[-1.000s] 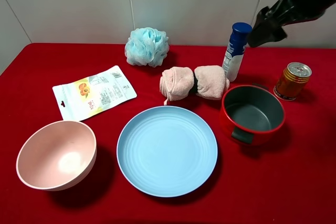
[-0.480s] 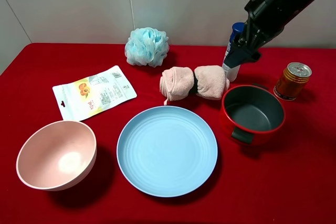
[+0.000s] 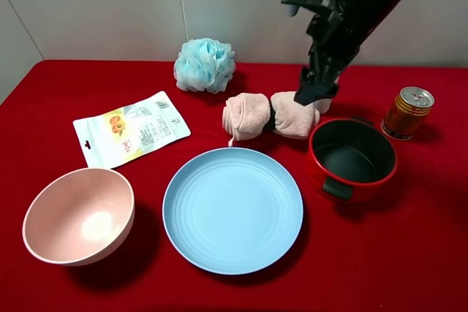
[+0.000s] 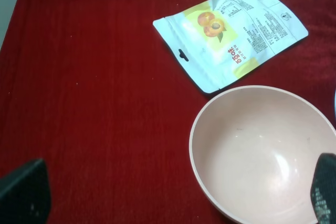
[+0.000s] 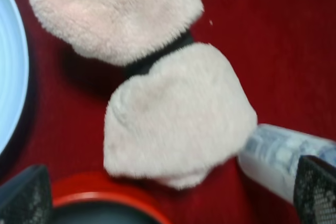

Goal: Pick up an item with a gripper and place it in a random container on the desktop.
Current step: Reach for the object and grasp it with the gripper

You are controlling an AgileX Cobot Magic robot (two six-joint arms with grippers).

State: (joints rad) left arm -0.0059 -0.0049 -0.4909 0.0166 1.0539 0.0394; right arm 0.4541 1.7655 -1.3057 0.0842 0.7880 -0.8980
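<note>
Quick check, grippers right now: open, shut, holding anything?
Left gripper: open, holding nothing.
Right gripper: open, holding nothing, over the pale pink fluffy rolled towel cinched by a dark band.

The red desktop (image 3: 409, 253) carries a pink towel (image 3: 250, 116), blue plate (image 3: 232, 210), pink bowl (image 3: 79, 215), red pot (image 3: 352, 157), pouf (image 3: 205, 65), can (image 3: 407, 112) and packet (image 3: 131, 128) (fruit-printed).

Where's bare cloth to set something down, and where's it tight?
Bare cloth: the front right corner, in front of the pot and can; also the back left, left of the pouf and behind the packet. Crowded: towel, bottle and pot sit close together, with the right pincer over the towel's end.
</note>
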